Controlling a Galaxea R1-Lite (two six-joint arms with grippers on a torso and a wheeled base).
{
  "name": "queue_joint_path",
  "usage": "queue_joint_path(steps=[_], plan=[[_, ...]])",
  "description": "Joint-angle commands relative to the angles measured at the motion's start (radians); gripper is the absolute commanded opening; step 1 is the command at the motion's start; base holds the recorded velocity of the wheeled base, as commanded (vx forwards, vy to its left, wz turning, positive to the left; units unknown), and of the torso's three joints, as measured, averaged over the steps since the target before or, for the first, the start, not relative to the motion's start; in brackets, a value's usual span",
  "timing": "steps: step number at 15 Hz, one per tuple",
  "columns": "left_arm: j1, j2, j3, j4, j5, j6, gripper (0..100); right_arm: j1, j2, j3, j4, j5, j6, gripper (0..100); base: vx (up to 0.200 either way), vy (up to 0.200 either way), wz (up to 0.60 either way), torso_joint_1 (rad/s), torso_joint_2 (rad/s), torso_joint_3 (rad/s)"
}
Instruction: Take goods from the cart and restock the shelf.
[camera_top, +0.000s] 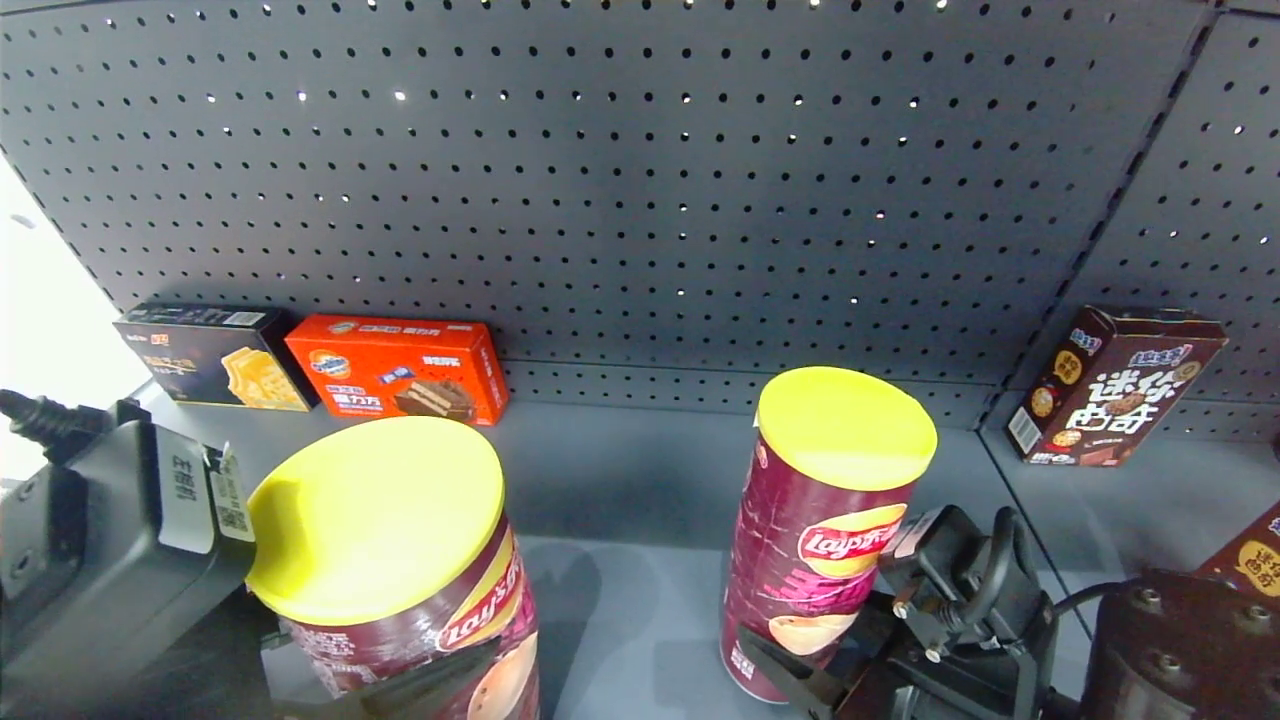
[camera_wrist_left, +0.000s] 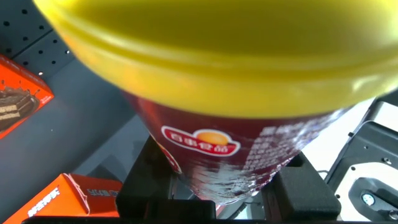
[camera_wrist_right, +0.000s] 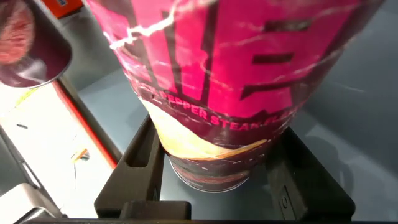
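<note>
**Holding two chip cans upright at the shelf**

Nearest, at left, the left gripper (camera_wrist_left: 221, 193) has its fingers closed on the lower body of the left can (camera_top: 400, 560) — long axis vertical, yellow lid up. Slightly farther, to the right, the right gripper (camera_wrist_right: 217, 177) clamps the right can (camera_top: 820, 530) low down, also upright; whether its base touches the shelf (camera_top: 620, 470) I cannot tell. Placement likely lies straight ahead, toward the orange box (camera_top: 400, 368) — the right arm looks nearer.

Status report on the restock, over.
Left gripper shut on left chip can. Right gripper shut on right chip can, upright at shelf. Orange box behind, apart from both.
</note>
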Motion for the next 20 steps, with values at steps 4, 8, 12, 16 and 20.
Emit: queue_joint_path(steps=[4,8,12,16,20], plan=[[0.015,0.002,0.001,0.000,-0.002,0.000,0,0.004,0.039,0.003,-0.020,0.000,0.000,0,0.000,0.000,0.00,0.000,0.00,0.000],[0.015,0.002,0.001,-0.002,-0.002,0.000,0,-0.001,0.055,0.000,-0.023,0.000,-0.004,0,0.000,0.000,0.00,0.000,0.00,0.000],[0.015,0.002,0.003,-0.002,-0.002,0.000,0,-0.002,0.056,0.020,-0.044,-0.001,-0.006,100,0.000,0.000,0.00,0.000,0.00,0.000],[0.015,0.000,0.020,-0.005,-0.002,0.000,0,0.002,-0.019,0.092,-0.052,-0.001,-0.007,100,0.000,0.000,0.00,0.000,0.00,0.000],[0.015,0.002,0.023,-0.006,-0.002,0.001,0,-0.008,-0.089,0.171,-0.090,0.008,-0.006,100,0.000,0.000,0.00,0.000,0.00,0.000]])
